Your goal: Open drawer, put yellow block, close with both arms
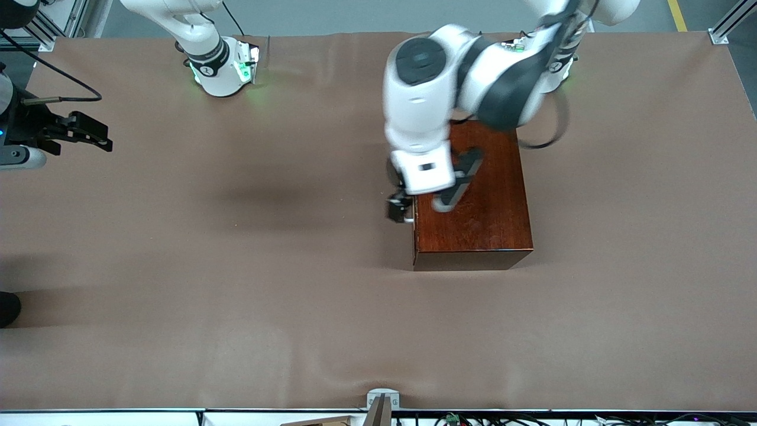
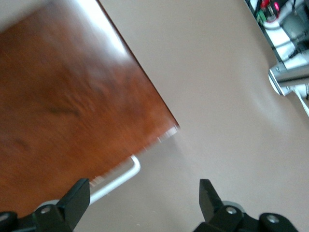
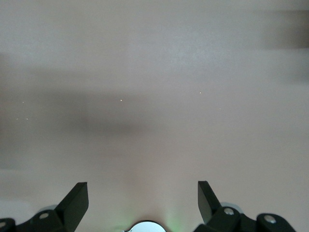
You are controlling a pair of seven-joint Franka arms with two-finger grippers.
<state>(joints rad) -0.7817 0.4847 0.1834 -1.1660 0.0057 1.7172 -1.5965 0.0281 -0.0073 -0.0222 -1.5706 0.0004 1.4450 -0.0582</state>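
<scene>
reddish-brown gloss is seen on one wooden box (image 1: 479,207), set on a brown table cover (image 1: 236,296) toward the left arm's end of the table. one drawer is fitted in it, pushed in flush, and only its white handle (image 2: 118,180) is seen, at the box face turned toward the right arm's end. no yellow block is seen in any view. two arms are counted. the left arm (image 1: 473,77) is bent down over the box, its wrist over the box's handle edge, and the left gripper (image 2: 145,203) is held with fingers spread wide, nothing between them, one finger just beside the handle (whether it touches cannot be told). the right arm (image 1: 201,41) is raised at its own end of the table, waiting; the right gripper (image 3: 143,200) is held wide and empty over bare cover.
</scene>
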